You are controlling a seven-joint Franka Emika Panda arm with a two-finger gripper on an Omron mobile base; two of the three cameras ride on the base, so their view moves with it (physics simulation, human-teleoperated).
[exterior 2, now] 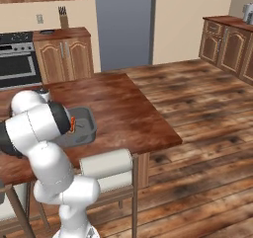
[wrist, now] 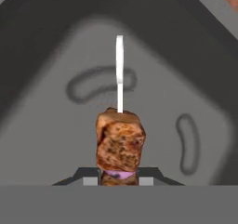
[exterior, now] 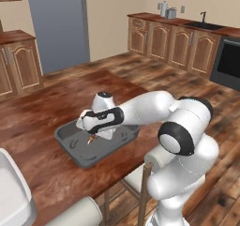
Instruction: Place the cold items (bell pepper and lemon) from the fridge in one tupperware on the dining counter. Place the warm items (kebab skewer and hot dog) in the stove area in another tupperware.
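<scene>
A dark grey tupperware (exterior: pixel 70 147) sits on the wooden dining counter (exterior: pixel 42 112). My gripper (exterior: pixel 92 135) hangs just above its inside, pointing down, shut on the kebab skewer (exterior: pixel 90 139). In the hand view the browned meat chunk of the kebab skewer (wrist: pixel 120 141) sits between my fingertips (wrist: pixel 90 177), and its white stick reaches out over the tupperware's floor (wrist: pixel 51 125). From the right base view the kebab skewer (exterior 2: pixel 72 124) shows as a small orange-brown piece beside the arm, over the tupperware (exterior 2: pixel 87 129). The tupperware holds nothing else that I can see.
A chair back with a padded roll (exterior 2: pixel 106 164) stands at the counter's near edge, beside my base. A white object (exterior: pixel 14 192) lies at the counter's lower left. The stove (exterior 2: pixel 17 59) and wooden cabinets (exterior 2: pixel 64 54) line the far wall.
</scene>
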